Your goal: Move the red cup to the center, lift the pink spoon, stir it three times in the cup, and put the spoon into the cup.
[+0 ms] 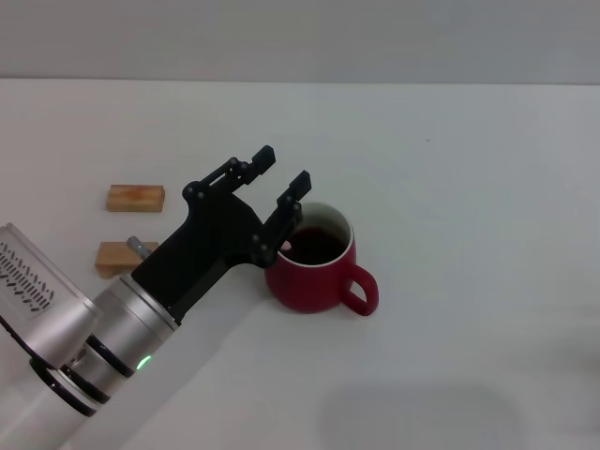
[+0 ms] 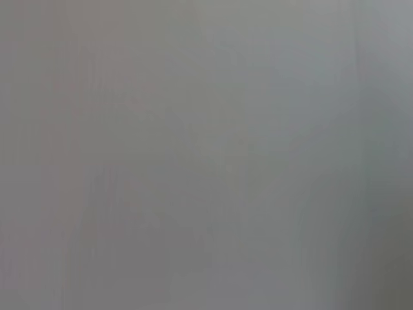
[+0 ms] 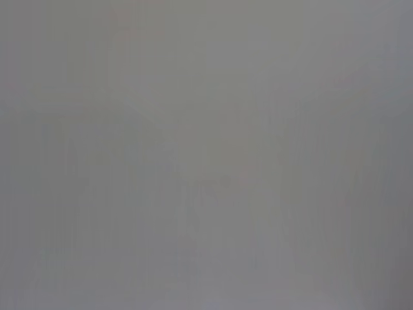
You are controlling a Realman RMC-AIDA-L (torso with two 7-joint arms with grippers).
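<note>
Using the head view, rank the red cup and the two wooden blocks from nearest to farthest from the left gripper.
From the left gripper:
1. Red cup, just beside the jaws on their right.
2. Far wooden block, off to the left.
3. Near wooden block, left too, partly behind the arm.

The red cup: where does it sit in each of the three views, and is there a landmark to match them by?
Head view: the red cup stands on the white table just right of centre, handle to the robot's right, the open left gripper at its rim.
Left wrist view: not in it, only plain grey.
Right wrist view: not in it, only plain grey.
Shared landmark: none shows.
</note>
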